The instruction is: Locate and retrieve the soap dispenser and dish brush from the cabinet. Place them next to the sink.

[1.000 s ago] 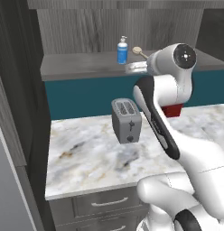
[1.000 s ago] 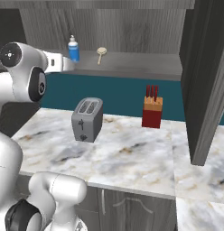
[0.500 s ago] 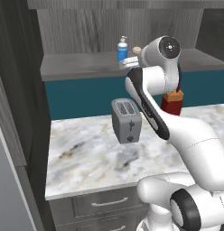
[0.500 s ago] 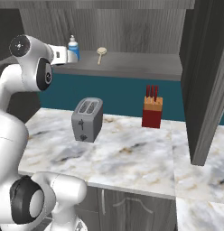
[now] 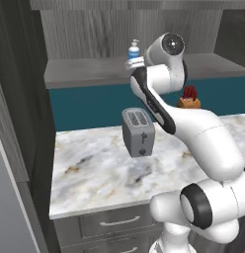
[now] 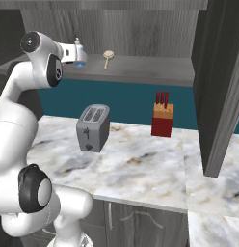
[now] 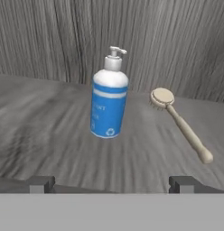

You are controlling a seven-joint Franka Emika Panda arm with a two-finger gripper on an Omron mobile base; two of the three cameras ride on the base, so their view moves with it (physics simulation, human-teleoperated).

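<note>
A small blue soap dispenser with a white pump (image 7: 109,103) stands upright on the wide grey shelf board of the wood-grain cabinet (image 7: 50,135). To its right in the hand view, apart from it, lies a pale wooden dish brush (image 7: 179,123). On the marble countertop (image 6: 140,169) below, a grey toaster (image 6: 93,128) stands left of a red knife block (image 6: 162,119).

Cabinet (image 7: 50,131): grey wood-grain shelf board and back wall, matt, fine streaked grain. Soap dispenser (image 7: 109,101): smooth blue plastic-looking body, slight sheen, white band and white pump top. Dish brush (image 7: 179,122): pale tan wood, smooth matt handle, head edge looks bristly. Countertop (image 5: 100,173): polished marble look, white with grey and brown veining. Toaster (image 5: 138,132): grey brushed-metal look, dull. Knife block (image 6: 162,120): red, matt, tan wooden top. Backsplash (image 6: 131,103): flat teal, matt.
</note>
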